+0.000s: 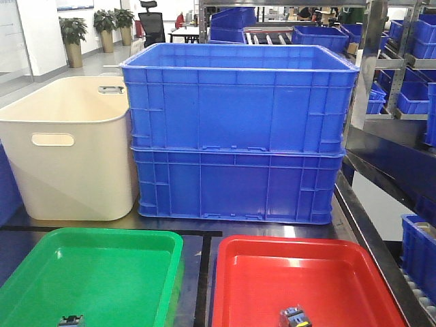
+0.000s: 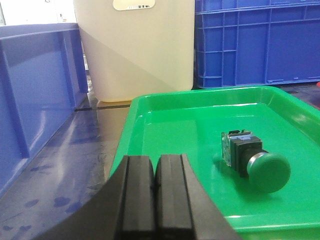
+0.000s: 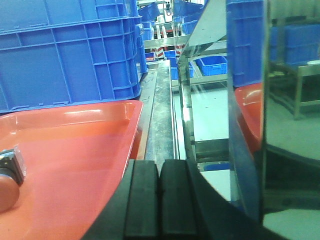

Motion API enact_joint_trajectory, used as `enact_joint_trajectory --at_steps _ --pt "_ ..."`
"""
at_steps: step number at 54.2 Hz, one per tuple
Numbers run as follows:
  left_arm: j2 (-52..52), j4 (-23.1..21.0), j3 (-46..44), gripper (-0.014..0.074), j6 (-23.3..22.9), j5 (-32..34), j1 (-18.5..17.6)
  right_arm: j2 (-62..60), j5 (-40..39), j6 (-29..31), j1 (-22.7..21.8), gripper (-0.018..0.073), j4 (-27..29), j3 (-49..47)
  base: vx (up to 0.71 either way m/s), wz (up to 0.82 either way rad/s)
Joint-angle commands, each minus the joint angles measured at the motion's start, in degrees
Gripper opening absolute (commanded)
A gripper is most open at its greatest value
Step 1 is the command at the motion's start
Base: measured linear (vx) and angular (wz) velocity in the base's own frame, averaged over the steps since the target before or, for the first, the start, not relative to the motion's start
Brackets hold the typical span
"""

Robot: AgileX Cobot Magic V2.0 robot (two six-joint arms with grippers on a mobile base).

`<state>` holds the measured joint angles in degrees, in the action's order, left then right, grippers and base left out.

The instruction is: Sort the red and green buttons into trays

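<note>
The green tray lies at front left and the red tray at front right. A green-capped button lies on its side in the green tray; in the front view it shows at the bottom edge. A second button lies in the red tray; in the right wrist view only its edge shows at the left on the red tray. My left gripper is shut and empty at the green tray's near left rim. My right gripper is shut and empty over the red tray's right rim.
Two stacked deep blue crates stand behind the trays, with a cream tub to their left. Another blue crate wall stands left of the green tray. A metal rail and shelving run along the right.
</note>
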<state>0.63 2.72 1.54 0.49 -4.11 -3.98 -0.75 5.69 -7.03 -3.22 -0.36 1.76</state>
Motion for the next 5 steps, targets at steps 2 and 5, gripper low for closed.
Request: enact_joint_trajectory --at_steps 2,5 --pt "0.9 -0.1 -1.2 -0.0007 -0.5 4.7 -0.3 -0.3 -4.8 0.4 -0.3 -0.0012 -0.1 0.7 0.0 0.0" --pt "0.9 -0.1 -1.2 -0.0007 -0.5 4.7 -0.3 -0.3 -4.8 0.4 -0.3 -0.0012 -0.1 0.7 0.0 0.0"
